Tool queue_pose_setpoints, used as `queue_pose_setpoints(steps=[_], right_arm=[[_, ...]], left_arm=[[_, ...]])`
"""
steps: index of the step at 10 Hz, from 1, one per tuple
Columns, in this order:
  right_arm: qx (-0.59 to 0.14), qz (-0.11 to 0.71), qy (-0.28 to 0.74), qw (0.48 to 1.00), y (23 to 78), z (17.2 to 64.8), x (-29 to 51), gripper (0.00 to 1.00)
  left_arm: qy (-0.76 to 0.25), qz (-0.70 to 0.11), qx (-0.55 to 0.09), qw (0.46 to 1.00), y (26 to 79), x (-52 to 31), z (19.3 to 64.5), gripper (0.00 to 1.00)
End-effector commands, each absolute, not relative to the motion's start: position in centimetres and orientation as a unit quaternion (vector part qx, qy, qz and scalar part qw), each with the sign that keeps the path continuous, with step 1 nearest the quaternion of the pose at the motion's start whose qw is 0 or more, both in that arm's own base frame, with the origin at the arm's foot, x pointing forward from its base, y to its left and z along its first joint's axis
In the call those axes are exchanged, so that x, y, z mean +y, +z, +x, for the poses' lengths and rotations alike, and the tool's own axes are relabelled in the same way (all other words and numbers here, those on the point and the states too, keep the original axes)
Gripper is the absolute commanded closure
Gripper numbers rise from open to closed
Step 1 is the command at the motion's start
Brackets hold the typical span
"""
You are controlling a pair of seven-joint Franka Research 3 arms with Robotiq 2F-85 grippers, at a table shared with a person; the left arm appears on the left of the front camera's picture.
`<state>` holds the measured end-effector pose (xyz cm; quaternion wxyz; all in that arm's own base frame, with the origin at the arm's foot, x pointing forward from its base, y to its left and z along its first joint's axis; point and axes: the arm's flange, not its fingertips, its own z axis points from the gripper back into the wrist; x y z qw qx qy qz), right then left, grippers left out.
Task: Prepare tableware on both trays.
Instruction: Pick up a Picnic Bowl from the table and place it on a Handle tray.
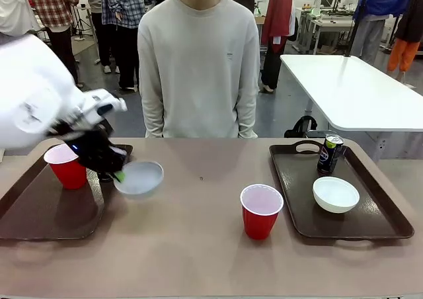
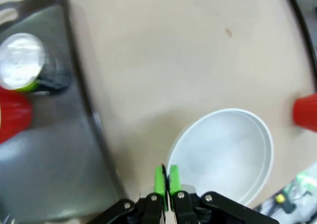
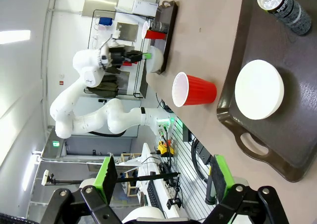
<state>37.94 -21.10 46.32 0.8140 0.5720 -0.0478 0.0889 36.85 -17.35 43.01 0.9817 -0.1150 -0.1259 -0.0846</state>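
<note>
Pinching the near rim of a white bowl (image 1: pixel 139 178) with my left gripper (image 2: pixel 166 180), I hold it tilted just beside the left tray's (image 1: pixel 39 213) right edge — that tray has cup and can, no bowl. My right gripper (image 3: pixel 163 177) hangs spread — idle.

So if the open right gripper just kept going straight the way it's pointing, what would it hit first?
Probably the robot's left arm, near its base. The right gripper points across toward it; depth is unclear.
</note>
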Motion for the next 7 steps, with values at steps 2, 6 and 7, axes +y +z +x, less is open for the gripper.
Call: queue_pose_setpoints(steps=[2, 6, 7], right_arm=[[-0.048, 0.576, 0.085, 0.812, 46.4, 37.7, -20.9, 0.00], [-0.048, 0.576, 0.085, 0.812, 46.4, 37.7, -20.9, 0.00], [-0.048, 0.576, 0.085, 0.812, 46.4, 37.7, -20.9, 0.00]], left_arm=[[-0.034, -0.105, -0.140, 0.984, 46.5, -11.9, 31.5, 1.00], [-0.002, -0.063, -0.101, 0.993, 44.9, -5.7, 30.3, 1.00], [0.007, -0.058, -0.111, 0.992, 44.7, -4.4, 30.0, 1.00]])
